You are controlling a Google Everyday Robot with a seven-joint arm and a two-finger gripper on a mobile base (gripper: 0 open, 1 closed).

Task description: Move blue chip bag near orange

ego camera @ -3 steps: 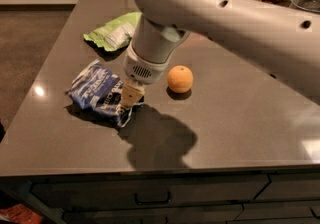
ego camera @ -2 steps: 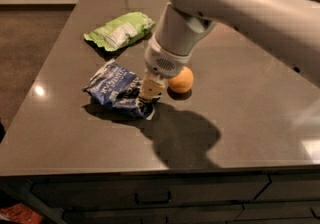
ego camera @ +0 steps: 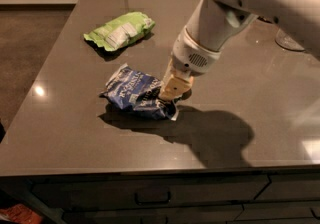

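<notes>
Camera view: gripper (ego camera: 170, 93) sits low at the right edge of the blue chip bag (ego camera: 136, 93), jaws pressed together, pinching crinkled foil there. The bag is held just above mid-table, left of the wrist. The orange isn't visible; probably hidden behind the wrist, so the gap between bag and fruit can't be read.

Risks: the pinch is only on an edge fold, so the foil could slip out if carried further. With the fruit hidden and likely just behind the jaws, any more push could nudge it and roll it across the table (ego camera: 60, 133).

The light green chip bag (ego camera: 120, 30) is well apart, so no snag there.

Versus 0.7 s ago: bag and gripper have shifted slightly right, and the orange, then plainly visible beside the gripper, is now covered. Green bag unmoved.
</notes>
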